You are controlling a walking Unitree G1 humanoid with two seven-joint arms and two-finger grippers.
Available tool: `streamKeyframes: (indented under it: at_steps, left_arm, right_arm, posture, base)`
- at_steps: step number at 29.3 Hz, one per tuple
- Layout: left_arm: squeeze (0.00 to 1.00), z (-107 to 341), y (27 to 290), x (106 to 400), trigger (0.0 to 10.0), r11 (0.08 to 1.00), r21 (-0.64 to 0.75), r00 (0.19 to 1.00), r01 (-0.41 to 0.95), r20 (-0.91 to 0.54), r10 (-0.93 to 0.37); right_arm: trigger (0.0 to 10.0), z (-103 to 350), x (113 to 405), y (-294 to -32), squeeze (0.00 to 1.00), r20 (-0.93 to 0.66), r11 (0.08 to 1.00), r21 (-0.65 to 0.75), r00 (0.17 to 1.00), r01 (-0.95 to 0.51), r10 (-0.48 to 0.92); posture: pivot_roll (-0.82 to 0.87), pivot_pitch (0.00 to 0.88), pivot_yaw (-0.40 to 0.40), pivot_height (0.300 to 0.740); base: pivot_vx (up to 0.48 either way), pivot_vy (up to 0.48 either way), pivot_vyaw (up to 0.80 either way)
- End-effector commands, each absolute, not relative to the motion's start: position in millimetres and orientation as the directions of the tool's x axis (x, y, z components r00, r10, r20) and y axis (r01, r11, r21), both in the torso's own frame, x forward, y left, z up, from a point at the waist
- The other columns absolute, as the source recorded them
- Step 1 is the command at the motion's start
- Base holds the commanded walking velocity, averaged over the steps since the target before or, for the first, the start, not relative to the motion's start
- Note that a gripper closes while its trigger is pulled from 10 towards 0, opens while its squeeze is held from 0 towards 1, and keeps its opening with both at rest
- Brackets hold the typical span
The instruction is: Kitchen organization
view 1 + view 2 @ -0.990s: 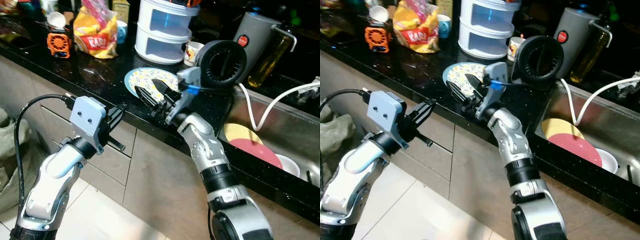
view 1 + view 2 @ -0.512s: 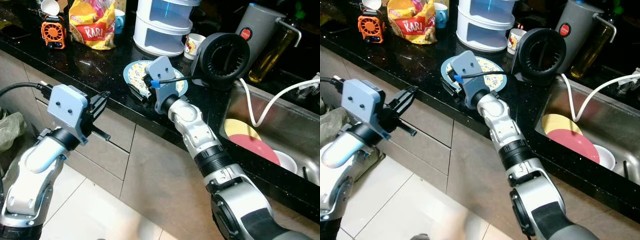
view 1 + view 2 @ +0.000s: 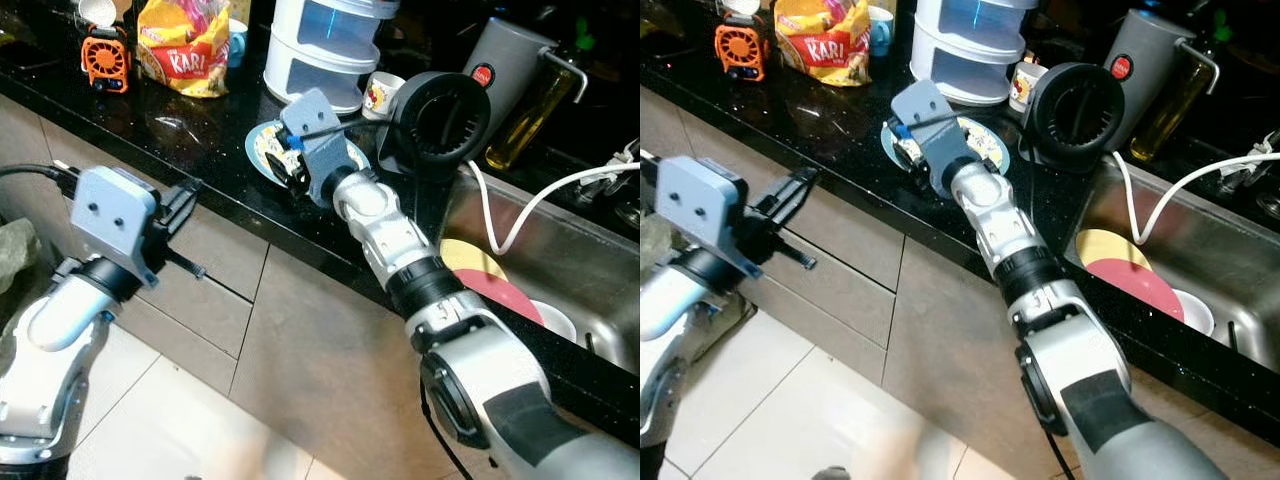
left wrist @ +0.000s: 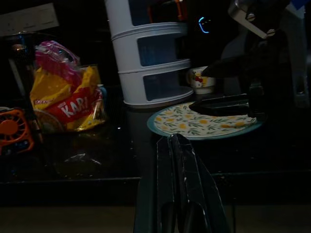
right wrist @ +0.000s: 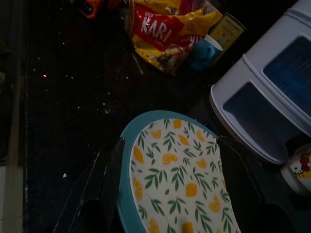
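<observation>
A teal-rimmed plate (image 5: pixel 180 179) with a lemon pattern lies on the black counter (image 3: pixel 200 130) near its front edge. My right gripper (image 5: pixel 170 143) reaches over it and is open, one black finger (image 5: pixel 111 189) on each side of the plate. From the left wrist view one of those fingers (image 4: pixel 218 104) rests low on the plate (image 4: pixel 204 126). My left gripper (image 3: pixel 188 190) hangs shut in front of the drawers below the counter, left of the plate, holding nothing.
Behind the plate stand a white stacked drawer box (image 3: pixel 320 50), a cartoon mug (image 3: pixel 380 95) and a round black appliance (image 3: pixel 440 115). A yellow snack bag (image 3: pixel 185 50) and orange mini fan (image 3: pixel 105 60) sit left. The sink (image 3: pixel 600 270) on the right holds coloured plates (image 3: pixel 480 280).
My right gripper has shifted and turned at the plate, its fingers now straddling it. The head camera has shifted; the left arm has also moved.
</observation>
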State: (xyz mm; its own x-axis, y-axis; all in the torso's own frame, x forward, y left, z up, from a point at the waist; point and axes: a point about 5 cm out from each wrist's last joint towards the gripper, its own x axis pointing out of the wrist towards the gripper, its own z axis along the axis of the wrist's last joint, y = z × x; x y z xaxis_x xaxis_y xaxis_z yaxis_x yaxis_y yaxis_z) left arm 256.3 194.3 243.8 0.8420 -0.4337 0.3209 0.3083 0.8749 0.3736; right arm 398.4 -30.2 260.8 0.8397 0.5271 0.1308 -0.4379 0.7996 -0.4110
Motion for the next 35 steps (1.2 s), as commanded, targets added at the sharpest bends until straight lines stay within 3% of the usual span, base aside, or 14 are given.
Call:
streamKeyframes:
  at_steps: [1, 5, 6, 8, 11, 12, 14, 19, 24, 35]
  left_arm:
    - [0.0, 244.5, 192.0, 253.3, 10.0, 0.864, 0.389, 0.838, 0.32, 0.31, -0.45]
    - [0.0, 241.4, 193.8, 251.2, 10.0, 0.865, 0.392, 0.848, 0.312, 0.296, -0.44]
    - [0.0, 241.3, 192.2, 251.4, 10.0, 0.864, 0.39, 0.846, 0.317, 0.295, -0.443]
    - [0.0, 241.3, 191.8, 251.4, 10.0, 0.864, 0.39, 0.846, 0.318, 0.295, -0.445]
    - [0.0, 241.7, 188.1, 254.2, 10.0, 0.863, 0.381, 0.839, 0.333, 0.299, -0.455]
    - [0.0, 241.7, 188.1, 254.2, 10.0, 0.863, 0.381, 0.839, 0.333, 0.299, -0.455]
    - [0.0, 240.6, 182.3, 258.7, 10.0, 0.859, 0.368, 0.829, 0.356, 0.301, -0.472]
    - [0.0, 237.0, 164.7, 269.1, 10.0, 0.836, 0.347, 0.796, 0.426, 0.295, -0.528]
    - [0.0, 233.7, 149.7, 281.1, 10.0, 0.806, 0.337, 0.766, 0.486, 0.28, -0.579]
    - [0.0, 228.6, 125.8, 296.4, 10.0, 0.767, 0.324, 0.722, 0.553, 0.272, -0.636]
  right_arm:
    - [10.0, 256.7, 402.0, -37.4, 0.0, 0.105, 0.8, -0.432, 0.858, -0.416, 0.503]
    - [10.0, 254.4, 399.4, -34.8, 0.0, 0.105, 0.771, -0.398, 0.81, -0.497, 0.577]
    - [10.0, 256.4, 396.3, -36.2, 0.0, 0.136, 0.757, -0.32, 0.763, -0.57, 0.632]
    - [10.0, 257.2, 395.5, -36.8, 0.0, 0.147, 0.752, -0.301, 0.751, -0.586, 0.644]
    - [10.0, 266.9, 390.7, -46.7, 0.0, 0.26, 0.729, -0.143, 0.685, -0.67, 0.681]
    - [10.0, 266.9, 390.7, -46.7, 0.0, 0.26, 0.729, -0.143, 0.685, -0.67, 0.681]
    - [10.0, 271.5, 390.4, -59.7, 0.0, 0.349, 0.729, 0.011, 0.686, -0.685, 0.639]
    - [10.0, 265.6, 389.1, -86.3, 0.0, 0.449, 0.738, 0.229, 0.742, -0.635, 0.499]
    - [10.0, 254.7, 374.5, -103.2, 0.0, 0.524, 0.696, 0.311, 0.728, -0.647, 0.442]
    - [10.0, 245.0, 346.7, -110.6, 0.0, 0.593, 0.661, 0.321, 0.688, -0.678, 0.418]
  posture:
    - [0.34, 0.012, -0.222, 0.74]
    - [0.35, 0.017, -0.217, 0.74]
    - [0.34, 0.018, -0.212, 0.74]
    - [0.34, 0.018, -0.212, 0.74]
    - [0.33, 0.009, -0.198, 0.74]
    - [0.33, 0.009, -0.198, 0.74]
    - [0.31, 0.0, -0.177, 0.74]
    - [0.27, 0.0, -0.131, 0.74]
    - [0.21, 0.0, -0.076, 0.74]
    - [0.14, 0.0, -0.024, 0.74]
  base:
    - [0.0, 0.0, 0.0]
    - [0.0, 0.0, 0.0]
    - [0.0, 0.0, 0.0]
    - [0.0, 0.0, 0.0]
    - [0.0, 0.0, 0.0]
    - [0.0, 0.0, 0.0]
    - [0.0, 0.0, 0.0]
    - [0.0, 0.0, 0.0]
    - [0.0, 0.0, 0.0]
    - [0.0, 0.0, 0.0]
